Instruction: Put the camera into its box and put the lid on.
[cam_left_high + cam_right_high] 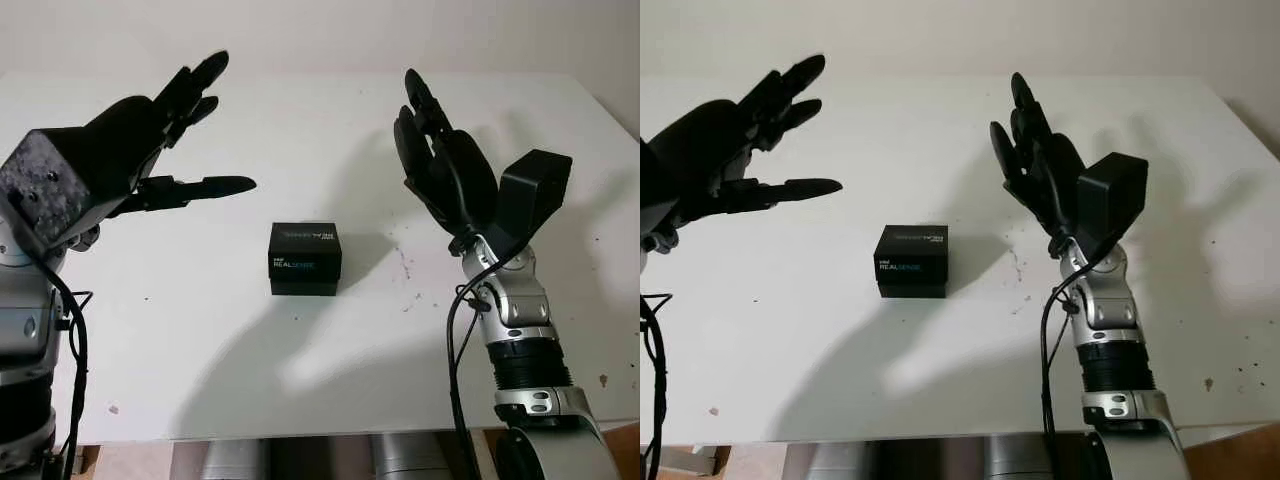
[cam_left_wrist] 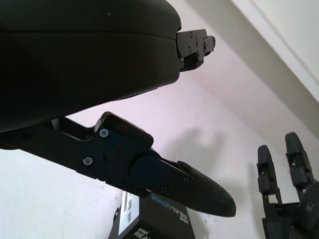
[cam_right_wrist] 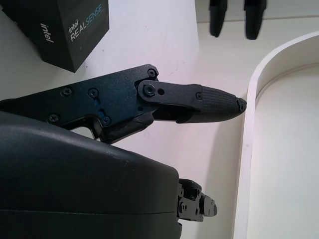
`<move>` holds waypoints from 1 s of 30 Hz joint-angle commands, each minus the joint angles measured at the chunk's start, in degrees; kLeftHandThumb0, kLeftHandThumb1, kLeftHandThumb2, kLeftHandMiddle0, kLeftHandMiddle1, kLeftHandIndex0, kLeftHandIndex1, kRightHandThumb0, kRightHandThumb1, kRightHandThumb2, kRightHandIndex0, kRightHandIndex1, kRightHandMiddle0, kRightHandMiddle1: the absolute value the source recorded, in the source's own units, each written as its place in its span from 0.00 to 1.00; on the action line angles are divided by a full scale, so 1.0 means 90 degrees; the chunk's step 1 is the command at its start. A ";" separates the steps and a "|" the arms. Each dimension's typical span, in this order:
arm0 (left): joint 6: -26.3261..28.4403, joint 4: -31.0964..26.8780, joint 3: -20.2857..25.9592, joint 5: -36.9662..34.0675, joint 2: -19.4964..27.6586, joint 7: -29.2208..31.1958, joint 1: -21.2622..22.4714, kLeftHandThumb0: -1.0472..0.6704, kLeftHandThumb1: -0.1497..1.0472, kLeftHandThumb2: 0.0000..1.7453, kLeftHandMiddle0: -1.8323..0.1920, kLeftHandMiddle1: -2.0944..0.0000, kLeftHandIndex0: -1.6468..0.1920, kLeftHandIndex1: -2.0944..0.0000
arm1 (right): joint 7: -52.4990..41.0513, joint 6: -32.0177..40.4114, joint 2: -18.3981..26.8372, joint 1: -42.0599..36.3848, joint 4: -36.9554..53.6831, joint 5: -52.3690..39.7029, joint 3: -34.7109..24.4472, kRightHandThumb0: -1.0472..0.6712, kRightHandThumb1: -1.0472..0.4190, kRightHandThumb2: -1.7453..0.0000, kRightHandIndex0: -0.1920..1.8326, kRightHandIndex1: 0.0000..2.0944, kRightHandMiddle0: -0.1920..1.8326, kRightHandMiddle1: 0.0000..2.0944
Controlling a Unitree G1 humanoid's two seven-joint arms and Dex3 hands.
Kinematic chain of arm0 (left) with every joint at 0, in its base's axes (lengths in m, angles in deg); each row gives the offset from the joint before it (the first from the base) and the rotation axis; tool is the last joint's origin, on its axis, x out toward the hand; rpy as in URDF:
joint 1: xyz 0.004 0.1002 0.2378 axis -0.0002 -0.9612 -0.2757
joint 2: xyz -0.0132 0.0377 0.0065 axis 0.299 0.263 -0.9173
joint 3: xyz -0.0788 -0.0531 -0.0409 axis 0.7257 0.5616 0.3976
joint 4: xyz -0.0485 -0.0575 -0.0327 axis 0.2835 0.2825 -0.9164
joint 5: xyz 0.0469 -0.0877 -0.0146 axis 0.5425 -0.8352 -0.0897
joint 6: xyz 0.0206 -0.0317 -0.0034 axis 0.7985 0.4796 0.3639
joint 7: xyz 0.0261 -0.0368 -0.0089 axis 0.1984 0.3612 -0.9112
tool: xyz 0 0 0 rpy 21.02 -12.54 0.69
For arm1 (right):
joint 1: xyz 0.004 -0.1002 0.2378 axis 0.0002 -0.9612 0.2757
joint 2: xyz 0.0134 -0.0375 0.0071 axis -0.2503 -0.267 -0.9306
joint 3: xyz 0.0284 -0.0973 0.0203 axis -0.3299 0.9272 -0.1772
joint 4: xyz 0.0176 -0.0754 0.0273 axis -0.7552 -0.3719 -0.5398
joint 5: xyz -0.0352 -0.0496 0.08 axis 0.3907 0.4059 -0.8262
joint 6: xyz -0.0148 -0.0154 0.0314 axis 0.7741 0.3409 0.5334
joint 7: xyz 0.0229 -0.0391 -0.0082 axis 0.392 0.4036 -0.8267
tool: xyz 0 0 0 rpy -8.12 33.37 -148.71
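Observation:
A small black box (image 1: 305, 258) printed "Intel RealSense" sits in the middle of the white table (image 1: 300, 120) with its lid on; it also appears in the right wrist view as the box (image 3: 70, 30). My left hand (image 1: 185, 130) is raised above the table to the box's left, open and holding nothing. My right hand (image 1: 435, 150) is raised to the box's right, open and holding nothing. Both hands are well apart from the box. The box's inside is hidden.
Small dark specks mark the table (image 1: 1020, 270) right of the box. The table's front edge (image 1: 300, 430) runs just before my arms, and its right edge (image 1: 610, 110) slants off at the far right.

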 commanded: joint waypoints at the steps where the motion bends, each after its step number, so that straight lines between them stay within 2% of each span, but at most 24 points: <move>1: -0.0199 0.0367 -0.0120 -0.0152 0.0109 0.0105 0.0217 0.14 0.89 0.02 0.93 0.95 1.00 1.00 | -0.0006 -0.0040 0.0068 0.0022 0.0024 0.0009 -0.0019 0.18 0.00 0.71 0.02 0.03 0.04 0.03; 9: -0.0450 0.1596 -0.0763 -0.0384 0.0256 0.0708 0.0466 0.15 0.88 0.03 1.00 0.99 1.00 1.00 | 0.0092 0.0066 0.0057 0.0025 0.0091 0.0026 -0.0025 0.17 0.00 0.72 0.02 0.03 0.05 0.03; 12: -0.0652 0.1947 -0.0993 -0.0215 0.0162 0.0518 0.0441 0.14 0.86 0.03 0.99 0.98 0.99 0.99 | 0.0103 0.0085 0.0062 0.0034 0.0099 0.0022 -0.0019 0.18 0.00 0.71 0.02 0.03 0.05 0.03; 15: -0.1130 0.2201 -0.1148 0.0105 0.0001 -0.0034 0.0361 0.13 0.87 0.03 0.94 0.96 0.93 0.96 | 0.0076 0.0072 0.0060 0.0042 0.0077 -0.0016 -0.0037 0.18 0.00 0.71 0.02 0.03 0.04 0.02; 18: -0.1347 0.2507 -0.1186 0.0162 -0.0131 -0.0270 0.0380 0.13 0.88 0.03 0.90 0.95 0.90 0.95 | 0.0076 0.0072 0.0082 0.0054 0.0067 -0.0004 -0.0038 0.19 0.00 0.71 0.02 0.03 0.04 0.02; 23: -0.1620 0.2873 -0.1318 0.0204 -0.0214 -0.0284 0.0416 0.10 0.89 0.03 0.90 0.97 0.94 0.97 | 0.0083 0.0109 0.0128 0.0062 0.0085 0.0010 -0.0057 0.18 0.00 0.72 0.02 0.03 0.05 0.03; 30: -0.1626 0.3142 -0.1569 0.0356 -0.0228 -0.0242 0.0444 0.08 0.91 0.03 0.95 0.98 0.98 0.99 | 0.0055 0.0133 0.0204 0.0098 0.0101 0.0052 -0.0025 0.17 0.00 0.71 0.02 0.03 0.04 0.02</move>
